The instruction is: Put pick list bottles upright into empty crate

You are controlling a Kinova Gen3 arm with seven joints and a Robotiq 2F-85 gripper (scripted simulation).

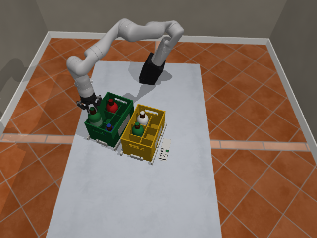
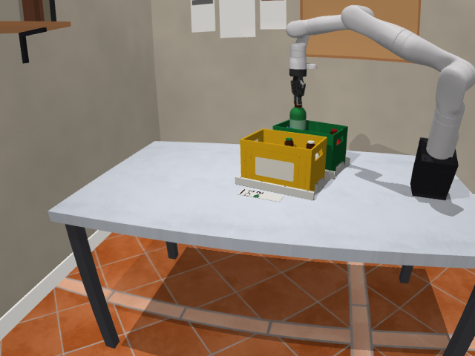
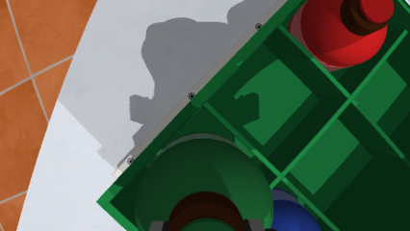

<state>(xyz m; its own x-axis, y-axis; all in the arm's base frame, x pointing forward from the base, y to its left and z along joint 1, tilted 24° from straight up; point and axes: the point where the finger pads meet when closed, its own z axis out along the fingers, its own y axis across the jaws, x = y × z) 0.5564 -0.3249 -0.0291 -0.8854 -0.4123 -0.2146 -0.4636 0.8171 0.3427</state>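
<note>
My gripper [image 1: 92, 109] [image 2: 297, 102] [image 3: 206, 226] is shut on the neck of a green bottle [image 1: 95, 119] [image 2: 297, 115] [image 3: 202, 166]. The bottle is upright and raised partly above the rim of the green crate [image 1: 102, 138] [image 2: 341, 151], over its corner compartment. A red bottle [image 1: 112, 106] [image 3: 337, 38] and a blue bottle [image 1: 109, 127] [image 3: 294, 215] stand in that crate. The yellow crate [image 1: 134, 150] [image 2: 248, 161] holds a white bottle [image 1: 142, 119] and a green bottle [image 1: 137, 130], both upright. The pick list [image 1: 167, 143] [image 2: 274, 196] reads white 1, green 2.
The two crates stand side by side, both level, within low pale rails [image 1: 159, 143] [image 2: 276, 188] on the table [image 1: 132, 194] [image 2: 161, 199]. The yellow crate's other compartments show no bottles. The green crate stands near the table's left edge in the top view.
</note>
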